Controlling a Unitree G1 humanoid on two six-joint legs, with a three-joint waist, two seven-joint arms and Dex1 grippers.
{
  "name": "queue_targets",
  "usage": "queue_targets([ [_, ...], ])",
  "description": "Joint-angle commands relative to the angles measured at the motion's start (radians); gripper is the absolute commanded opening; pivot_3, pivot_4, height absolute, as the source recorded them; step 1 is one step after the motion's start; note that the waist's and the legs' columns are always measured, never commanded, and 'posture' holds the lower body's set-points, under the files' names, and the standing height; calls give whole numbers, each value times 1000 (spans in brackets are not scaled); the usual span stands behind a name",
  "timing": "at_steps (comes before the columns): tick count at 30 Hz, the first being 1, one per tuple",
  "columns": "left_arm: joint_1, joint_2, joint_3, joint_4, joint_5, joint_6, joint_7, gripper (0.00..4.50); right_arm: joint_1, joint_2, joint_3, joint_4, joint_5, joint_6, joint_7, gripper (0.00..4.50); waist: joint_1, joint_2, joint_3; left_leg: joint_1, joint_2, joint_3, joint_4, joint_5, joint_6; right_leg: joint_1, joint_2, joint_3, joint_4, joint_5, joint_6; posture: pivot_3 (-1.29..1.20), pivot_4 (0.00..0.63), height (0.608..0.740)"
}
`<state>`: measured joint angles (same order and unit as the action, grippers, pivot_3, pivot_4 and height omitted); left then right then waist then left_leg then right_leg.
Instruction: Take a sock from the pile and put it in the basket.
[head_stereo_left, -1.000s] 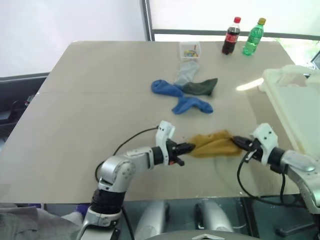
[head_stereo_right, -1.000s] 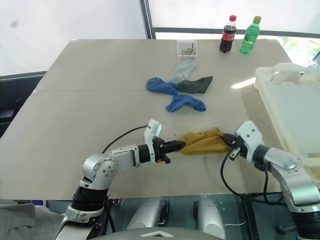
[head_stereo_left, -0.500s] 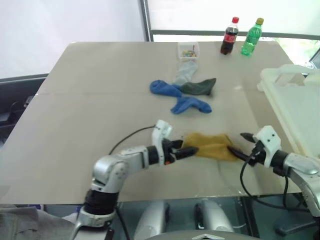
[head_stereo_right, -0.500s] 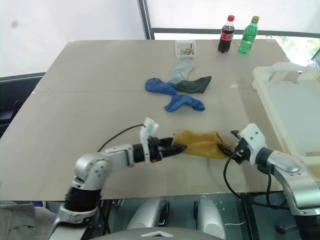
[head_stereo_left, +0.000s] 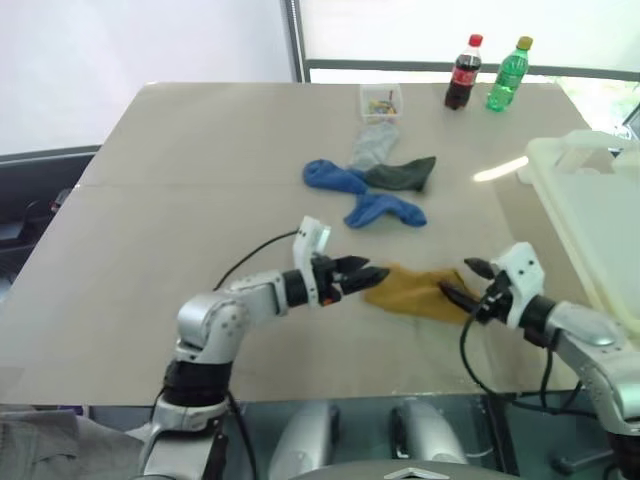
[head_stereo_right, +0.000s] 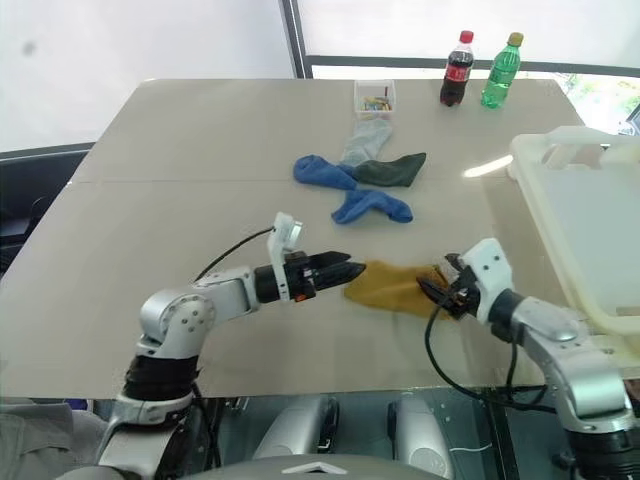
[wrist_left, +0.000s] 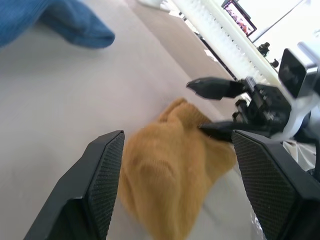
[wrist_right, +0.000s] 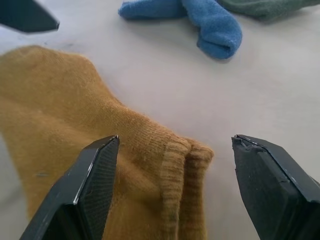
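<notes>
Looking at the mustard sock (head_stereo_left: 415, 293) first: we see it lying flat on the counter (head_stereo_left: 180, 200) near the front edge, soft knit, crumpled, w/ a ribbed cuff at the end toward the right gripper (head_stereo_left: 462, 283). It sits between the two grippers; left gripper (head_stereo_left: 372, 277) is at its other end. Both sets of fingers are spread wide apart, gripping nothing; in both wrist views the sock lies loose on the counter between the spread fingers, not pinched. Right lower fingertip is right at the cuff edge, contact we can't tell.

Rest of the pile (head_stereo_left: 375, 185) is further back, mid-counter, well apart from the mustard sock: two bright blue socks, one dark green, one pale grey, overlapping loosely. Grey one points toward a small clear box (head_stereo_left: 381, 100) w/ coloured bits inside.

Basket (head_stereo_left: 590, 210) is at the counter's right side, large, white, slightly translucent, rounded rim w/ moulded handle at its far end. We can't see any sock in it.

Labels: cola bottle (head_stereo_left: 462, 72) at far edge, red cap, red label, dark drink; writing too small to read. Green bottle (head_stereo_left: 507, 74) just beside it, yellow cap, label unreadable too. No other legible text.
</notes>
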<state>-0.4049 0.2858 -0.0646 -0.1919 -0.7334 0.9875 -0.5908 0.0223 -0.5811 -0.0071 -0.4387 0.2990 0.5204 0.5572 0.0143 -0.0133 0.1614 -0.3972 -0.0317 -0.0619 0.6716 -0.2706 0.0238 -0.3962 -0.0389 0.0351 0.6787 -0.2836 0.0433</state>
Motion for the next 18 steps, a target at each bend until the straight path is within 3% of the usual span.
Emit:
queue_targets([
  [1, -23, -7, -123, 52, 135, -106, -2, 3609, 14, 6, 21, 21, -90, -88, -39, 3692, -1, 0, 0, 0, 0, 0, 0, 0, 0, 0, 0, 0, 0, 0, 0, 0, 150, 740],
  [4, -30, 7, -270, 147, 322, -282, -18, 3609, 15, 8, 50, 66, -173, -148, -72, 3692, -2, 0, 0, 1, 0, 1, 0, 0, 0, 0, 1, 1, 0, 0, 0, 0, 150, 740],
  [8, -32, -31, -289, 263, 427, -397, 24, 3609, 29, 18, 49, 90, -207, -178, -86, 3692, 1, 1, -3, 5, 0, 0, 0, 0, 0, 5, 0, 0, 0, 0, 0, 0, 150, 740],
  [12, -22, -38, -263, 266, 431, -405, 10, 3609, 51, 40, 17, 46, -143, -129, -68, 3692, -2, 1, -4, 18, 1, 0, -1, -3, 5, 19, 0, 0, -2, 0, 0, 0, 150, 740],
  [18, -41, -27, -171, 130, 295, -268, -46, 3609, 59, 40, -6, -30, -19, 59, -27, 3692, -10, 2, -4, 18, 2, 0, -1, -3, 5, 18, 1, 0, -1, 0, 0, 0, 150, 740],
])
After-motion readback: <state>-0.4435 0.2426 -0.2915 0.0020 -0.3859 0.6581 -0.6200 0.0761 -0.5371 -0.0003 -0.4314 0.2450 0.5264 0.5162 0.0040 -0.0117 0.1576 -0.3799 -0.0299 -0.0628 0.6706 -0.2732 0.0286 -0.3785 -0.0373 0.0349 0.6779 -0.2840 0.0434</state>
